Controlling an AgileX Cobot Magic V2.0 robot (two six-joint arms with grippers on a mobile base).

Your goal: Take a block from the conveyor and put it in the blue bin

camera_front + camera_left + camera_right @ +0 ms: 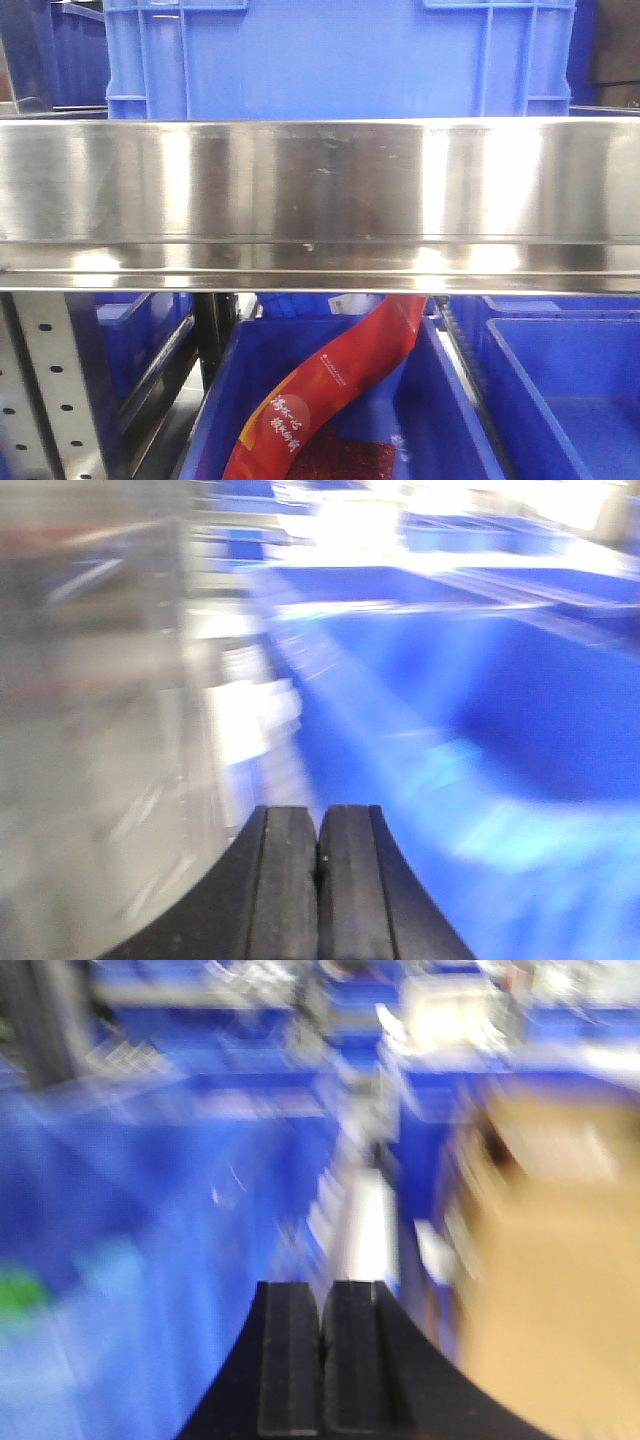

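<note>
Black rubber pads, ribbed and flat-faced, meet edge to edge on my left claw [318, 880]; it is pressed closed with nothing between the pads. My right claw [322, 1360] looks the same: dark pads together, empty.

Beyond the left pads lies the smooth plastic wall of a blue bin [520, 710], deep and glossy, with a pale grey smear of something metallic to its left. Beyond the right pads I make out more blue plastic [150, 1220], a narrow pale strip ahead, and a tan, cardboard-looking mass [550, 1260] on the right. Both wrist views are heavily blurred.

I cannot find the block in any view, nor the conveyor belt. The front view is filled by a brushed steel rail [320, 200], a ribbed blue crate [330, 60] above it, and below it a bin holding a long red printed packet [330, 390].

My worry: with both claws closed and vision this smeared, I could reach for the wrong thing or knock a bin wall. Arriving at the block without opening would just shove it along.
</note>
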